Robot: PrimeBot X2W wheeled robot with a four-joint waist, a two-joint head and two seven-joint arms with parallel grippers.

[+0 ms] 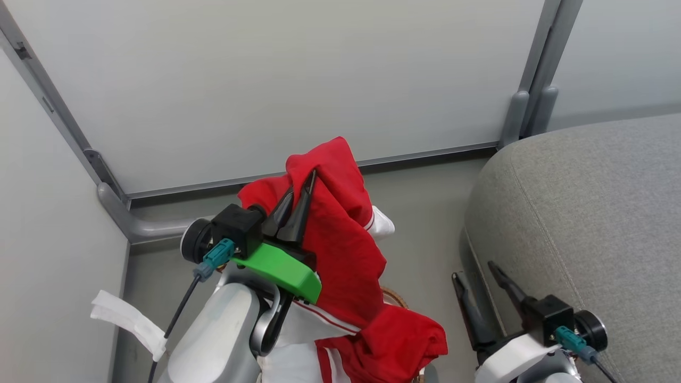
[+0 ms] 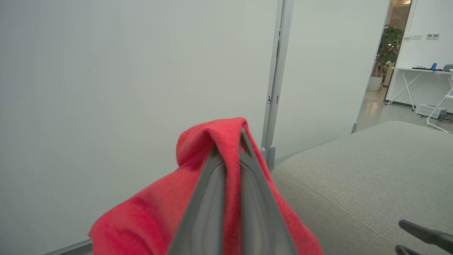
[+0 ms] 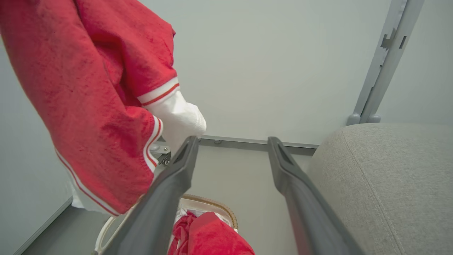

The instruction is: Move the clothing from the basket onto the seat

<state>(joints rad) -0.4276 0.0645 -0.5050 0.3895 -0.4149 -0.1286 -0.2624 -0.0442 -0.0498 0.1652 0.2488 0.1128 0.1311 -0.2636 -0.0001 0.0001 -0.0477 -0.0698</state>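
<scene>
Pale grey partition panels [image 1: 266, 80] in metal frames close off a corner of grey floor [image 1: 425, 213]. In the head view the grey seat [image 1: 585, 223] fills the side from 2 to 5 o'clock.

Just below the middle of that view, the left gripper [image 1: 300, 186] points up toward 12 o'clock. Its two dark fingers are pressed almost together on a fold of the red clothing [image 1: 346, 250]. In the left wrist view only a thin ridge of red fabric sits between the fingers, and the cloth drapes over their tips and down both sides. The garment hangs free of the floor, its white striped cuff toward 2 o'clock of the gripper. Its lower folds trail toward 6 o'clock, over the brown rim of the basket [image 1: 396, 298].

At 5 o'clock the right gripper [image 1: 474, 271] sits just beside the seat's left edge. Its fingers are spread wide apart, with nothing between them and nothing touching them. Its wrist view looks down past the hanging garment at the basket, at 7 o'clock, where more red fabric lies inside.
</scene>
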